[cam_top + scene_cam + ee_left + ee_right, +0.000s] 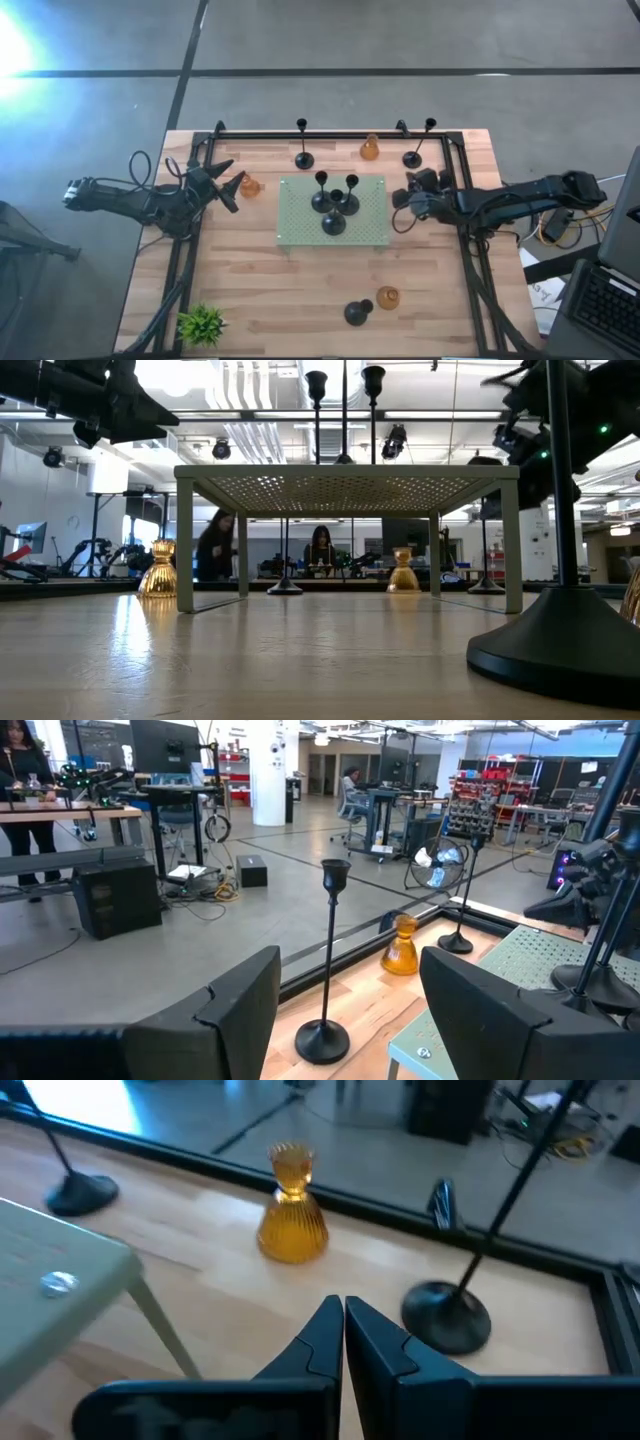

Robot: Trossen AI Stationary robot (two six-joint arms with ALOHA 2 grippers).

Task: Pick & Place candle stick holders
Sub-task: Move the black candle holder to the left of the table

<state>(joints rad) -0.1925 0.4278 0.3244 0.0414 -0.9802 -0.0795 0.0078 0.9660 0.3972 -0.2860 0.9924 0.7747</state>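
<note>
Three black candle stick holders (335,205) stand on the pale green perforated stand (368,232) at mid-table. Two more black ones (303,156) (414,152) and an amber glass one (370,148) stand by the far edge. Another black one (357,313) and an amber one (388,297) stand near the front edge. My left gripper (232,180) is open and empty at the left, with an amber holder (250,185) just beyond its fingertips. My right gripper (400,203) is shut and empty (343,1325), just right of the stand.
A small green plant (202,323) sits at the front left corner. A black frame rail (330,134) runs along the far edge and down both sides. In the low view people show in the room behind (320,550).
</note>
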